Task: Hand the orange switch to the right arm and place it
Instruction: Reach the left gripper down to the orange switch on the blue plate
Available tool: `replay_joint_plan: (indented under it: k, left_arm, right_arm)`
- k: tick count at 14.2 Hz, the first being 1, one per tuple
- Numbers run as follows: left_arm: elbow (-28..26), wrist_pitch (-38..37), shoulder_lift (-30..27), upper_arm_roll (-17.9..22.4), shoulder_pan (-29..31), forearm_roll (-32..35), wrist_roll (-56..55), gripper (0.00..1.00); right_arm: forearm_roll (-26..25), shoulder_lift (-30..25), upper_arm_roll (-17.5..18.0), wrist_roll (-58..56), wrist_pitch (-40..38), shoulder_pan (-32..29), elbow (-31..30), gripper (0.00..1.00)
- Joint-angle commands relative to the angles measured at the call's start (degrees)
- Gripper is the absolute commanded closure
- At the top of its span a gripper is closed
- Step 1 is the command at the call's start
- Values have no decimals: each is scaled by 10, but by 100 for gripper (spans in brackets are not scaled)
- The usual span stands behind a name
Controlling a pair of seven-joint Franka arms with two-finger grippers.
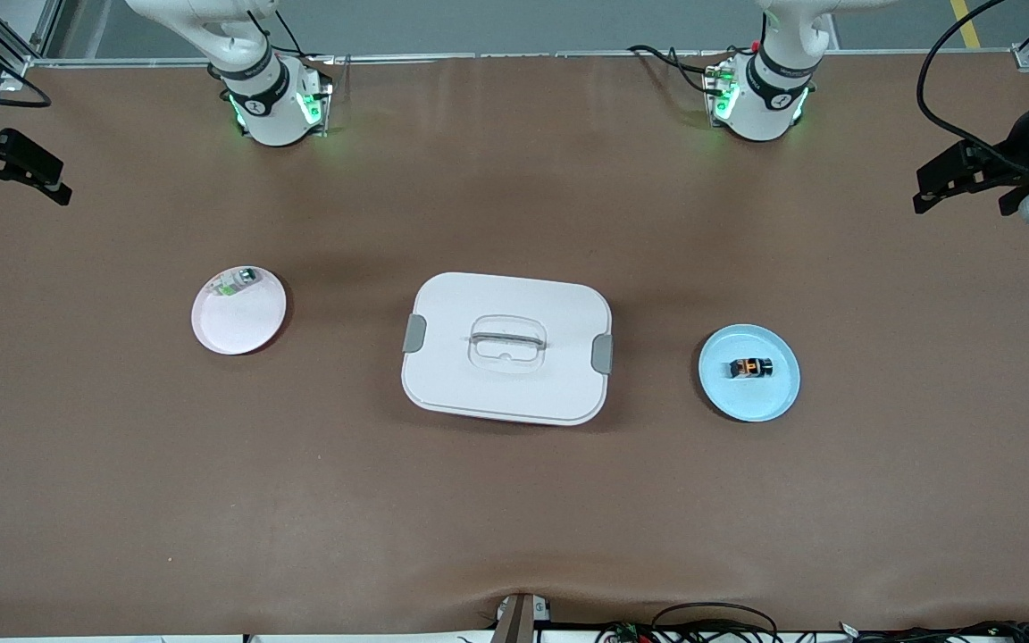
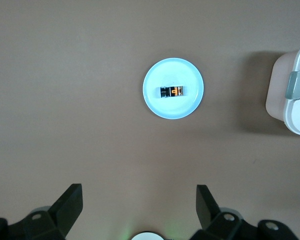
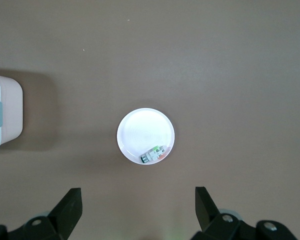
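The orange switch (image 1: 750, 367), a tiny black block with an orange band, lies on a light blue plate (image 1: 751, 400) toward the left arm's end of the table. It also shows in the left wrist view (image 2: 172, 92) on that plate (image 2: 173, 111). My left gripper (image 1: 961, 198) hangs open and empty high above the table's end, well clear of the plate; its own view shows the jaws wide apart (image 2: 139, 197). My right gripper (image 1: 25, 198) hangs open and empty above the right arm's end of the table (image 3: 138, 197). Both arms wait.
A white lidded box (image 1: 479, 304) with grey clasps stands mid-table between the plates; it also shows in the left wrist view (image 2: 295, 95) and the right wrist view (image 3: 2, 110). A pinkish-white plate (image 1: 238, 326) holds a small whitish-green part (image 1: 238, 281), also in the right wrist view (image 3: 153, 154).
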Motion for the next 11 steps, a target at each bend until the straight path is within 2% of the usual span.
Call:
replay_joint_plan:
  k: [1,5,8,11]
  left_arm:
    - [20,-18,1,0,2,-2,-4,0]
    - [23,-17,12,-1,2,4,-1,0]
    - [21,-15,70,-1,2,2,-5,0]
    - [29,-15,92,-1,-3,2,-11,0]
  right_arm:
    - [0,6,0,2,-9,1,13,0]
    - [0,6,0,2,-9,1,13,0]
    - [0,6,0,2,-9,1,13,0]
    - [1,6,0,2,-9,2,13,0]
